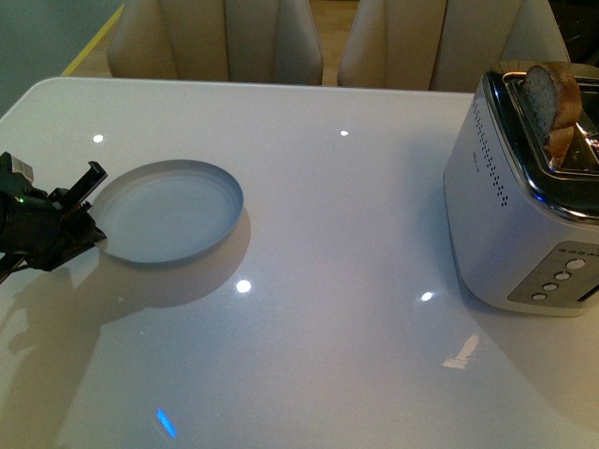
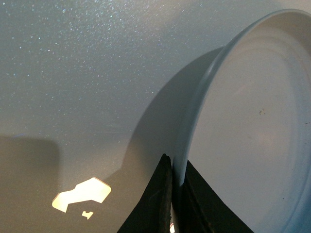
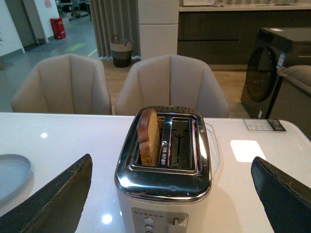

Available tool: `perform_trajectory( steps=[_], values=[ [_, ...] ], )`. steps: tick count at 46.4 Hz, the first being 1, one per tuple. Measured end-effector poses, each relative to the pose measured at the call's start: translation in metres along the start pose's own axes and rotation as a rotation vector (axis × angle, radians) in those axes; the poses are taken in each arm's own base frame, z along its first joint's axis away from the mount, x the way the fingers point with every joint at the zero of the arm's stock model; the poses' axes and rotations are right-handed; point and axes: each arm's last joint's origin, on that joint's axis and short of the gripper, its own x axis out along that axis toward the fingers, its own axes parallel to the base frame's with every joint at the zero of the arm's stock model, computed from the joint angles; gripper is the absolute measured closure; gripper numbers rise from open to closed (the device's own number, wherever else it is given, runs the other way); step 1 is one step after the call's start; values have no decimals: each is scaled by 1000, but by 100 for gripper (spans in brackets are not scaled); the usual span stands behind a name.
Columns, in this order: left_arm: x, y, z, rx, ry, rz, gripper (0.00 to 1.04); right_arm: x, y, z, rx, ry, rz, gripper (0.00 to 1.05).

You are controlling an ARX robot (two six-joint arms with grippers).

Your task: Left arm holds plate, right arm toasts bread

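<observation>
- Table: white top with a high gloss that mirrors the lamps. A fine sparkle fleck shows in the left wrist view.
- Plate: smooth, even, satin sheen; possibly glazed ceramic, but the material cannot be confirmed.
- Toaster: top plate is polished, chrome-like metal with a mirror finish. The side casing is matt white.
- Bread: dry, porous crumb with a rougher crust.
- Left gripper: jaws matt black, faintly grained.
- Right gripper: fingers dark and matt, with coarse edges.
- Chairs: beige upholstery, smooth, low sheen.
</observation>
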Motion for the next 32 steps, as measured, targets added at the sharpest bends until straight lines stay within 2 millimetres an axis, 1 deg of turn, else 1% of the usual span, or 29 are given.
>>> perform_trajectory(
  steps=[11, 20, 28, 32],
  values=[
    [2, 7, -5, -22, -16, 14, 102, 0, 0, 0, 0, 0, 0, 9],
    [4, 14, -12, -40, -13, 29, 102, 0, 0, 0, 0, 0, 0, 9],
    [5, 15, -14, -51, -23, 36, 101, 0, 0, 0, 0, 0, 0, 9],
    [6, 16, -17, -55, -25, 45, 86, 0, 0, 0, 0, 0, 0, 9]
  ],
)
